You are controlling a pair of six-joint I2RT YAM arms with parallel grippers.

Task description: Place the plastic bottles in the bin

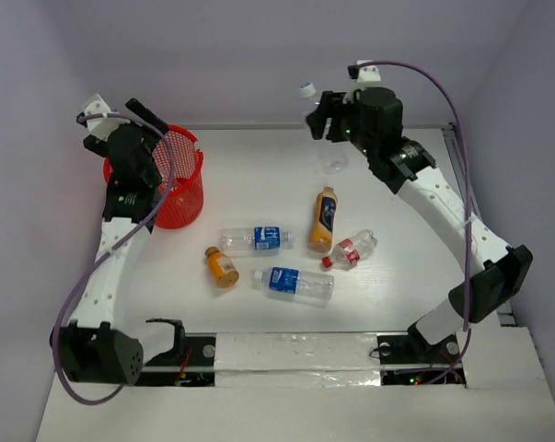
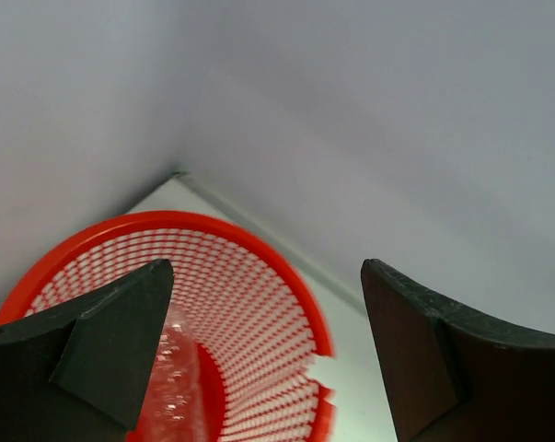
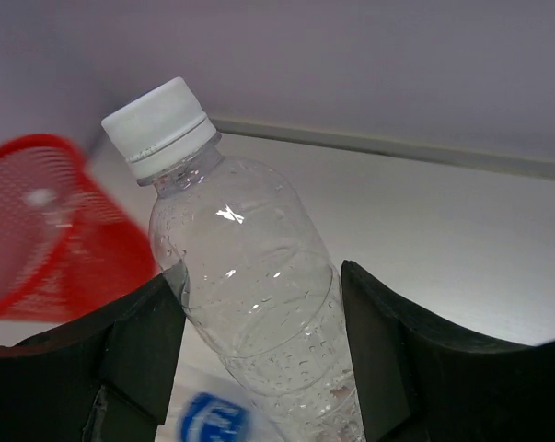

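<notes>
The red mesh bin stands at the back left. My left gripper hangs open and empty above its rim. In the left wrist view the left gripper looks down into the bin, where a clear bottle lies. My right gripper is raised at the back centre, shut on a clear unlabelled bottle with a white cap. The right wrist view shows that bottle between the fingers of the right gripper, and the bin blurred to its left.
Several bottles lie mid-table: a tall orange one, a clear blue-labelled one, a small orange one, another clear blue-labelled one and a clear red-labelled one. Walls close the back and sides.
</notes>
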